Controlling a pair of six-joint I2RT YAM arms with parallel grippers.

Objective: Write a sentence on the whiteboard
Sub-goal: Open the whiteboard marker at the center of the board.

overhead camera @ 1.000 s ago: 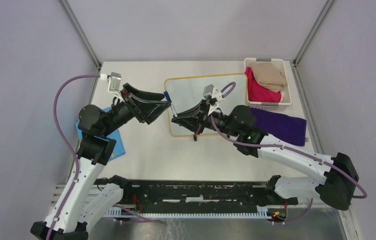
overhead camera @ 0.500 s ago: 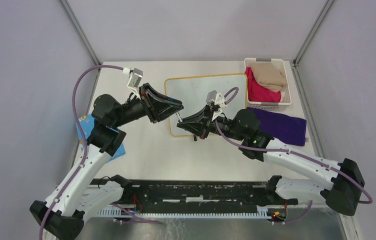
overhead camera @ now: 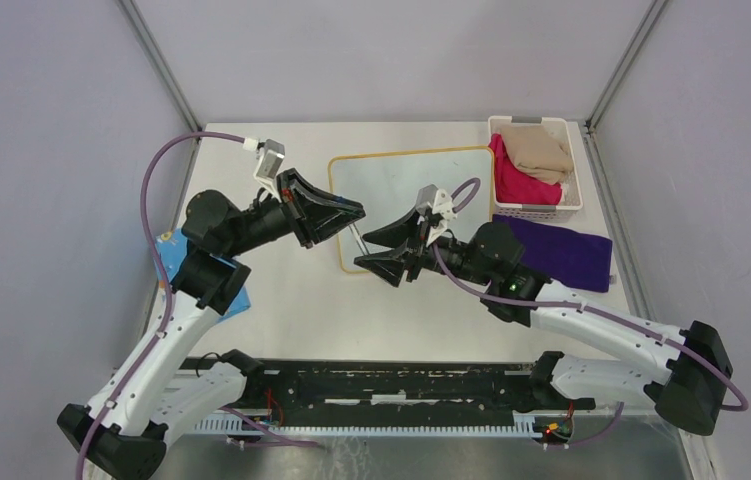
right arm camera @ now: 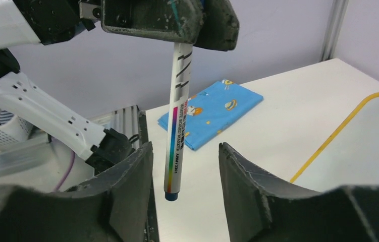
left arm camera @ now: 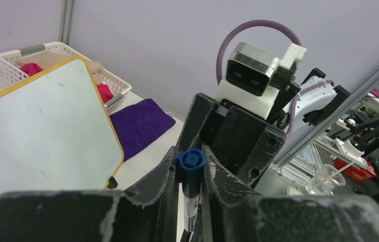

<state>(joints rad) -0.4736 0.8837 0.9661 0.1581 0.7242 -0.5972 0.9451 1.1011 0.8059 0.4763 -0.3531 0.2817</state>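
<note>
Mid-frame, the left claw pinches the marker; the right claw is spread around its lower end, at the whiteboard's left edge.

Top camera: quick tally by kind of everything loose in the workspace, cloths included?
Whiteboard: 1
Marker: 1
Basket: 1
Cloths: 4 (blue patterned cloth, purple cloth, pink cloth, beige cloth)
Total: 7
</note>
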